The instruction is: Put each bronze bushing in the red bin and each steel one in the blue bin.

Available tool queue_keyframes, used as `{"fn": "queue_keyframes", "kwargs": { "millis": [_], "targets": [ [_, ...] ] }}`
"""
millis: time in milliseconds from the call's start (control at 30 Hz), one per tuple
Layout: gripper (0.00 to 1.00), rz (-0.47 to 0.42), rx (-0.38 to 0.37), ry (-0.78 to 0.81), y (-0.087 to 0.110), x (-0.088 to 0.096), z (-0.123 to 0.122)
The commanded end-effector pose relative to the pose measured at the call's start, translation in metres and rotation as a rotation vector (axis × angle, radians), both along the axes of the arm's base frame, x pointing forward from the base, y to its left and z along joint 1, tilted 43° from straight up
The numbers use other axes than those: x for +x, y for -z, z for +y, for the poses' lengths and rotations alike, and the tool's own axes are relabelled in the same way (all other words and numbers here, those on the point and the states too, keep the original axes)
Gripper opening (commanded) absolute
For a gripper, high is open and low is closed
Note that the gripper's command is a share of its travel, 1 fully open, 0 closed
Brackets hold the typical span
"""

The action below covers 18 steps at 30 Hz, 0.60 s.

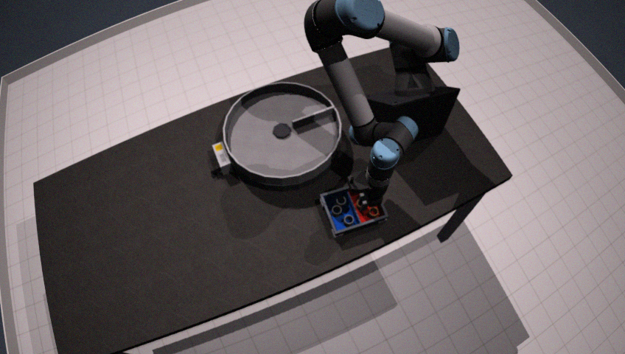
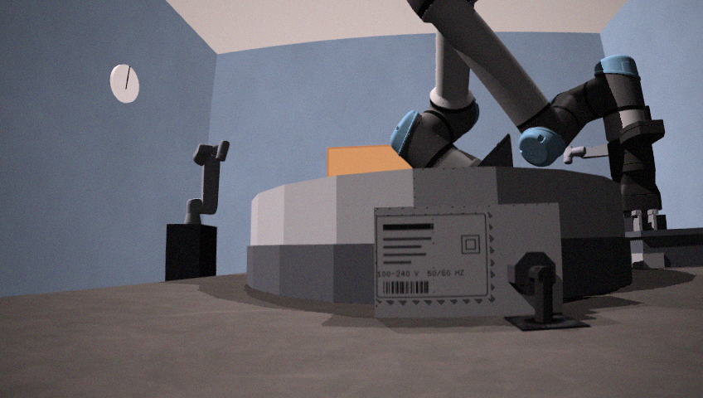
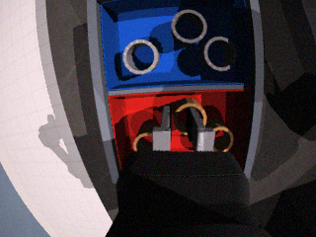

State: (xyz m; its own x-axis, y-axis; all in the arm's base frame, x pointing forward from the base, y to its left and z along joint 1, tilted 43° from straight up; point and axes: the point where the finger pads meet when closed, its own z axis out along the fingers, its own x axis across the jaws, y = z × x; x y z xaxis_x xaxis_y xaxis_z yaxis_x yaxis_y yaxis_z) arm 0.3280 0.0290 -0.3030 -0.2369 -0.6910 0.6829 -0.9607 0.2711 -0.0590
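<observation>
My gripper [image 1: 363, 199] [image 2: 644, 220] [image 3: 179, 117] points down at the red bin [image 1: 362, 217] [image 3: 118, 106]. Its fingers stand apart with red showing between them and nothing held. One bronze bushing [image 3: 191, 103] lies in the red bin, partly hidden by the right finger. Two more bronze ones, one at the left [image 3: 136, 140] and one at the right [image 3: 230, 135], are partly covered by the gripper. The blue bin [image 1: 337, 223] [image 3: 116, 30] holds three steel bushings, at left [image 3: 124, 56], middle [image 3: 173, 26] and right [image 3: 205, 53]. No bushing shows on the turntable [image 1: 263, 144].
A raised rim [image 1: 280, 177] rings the turntable, and a divider wall [image 1: 313, 117] reaches inward from it. A grey wall [image 3: 173, 89] parts the two bins. A white control box [image 1: 221, 156] [image 2: 433, 256] stands at the turntable's side.
</observation>
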Motion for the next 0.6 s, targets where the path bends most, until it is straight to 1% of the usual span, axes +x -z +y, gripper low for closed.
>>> {"fn": "queue_keyframes", "kwargs": {
  "millis": [0, 567],
  "targets": [
    [0.42, -0.001, 0.0, 0.0, -0.0007, 0.0005, 0.0008],
    [0.42, -0.001, 0.0, 0.0, -0.0051, 0.0014, 0.0048]
  ]
}}
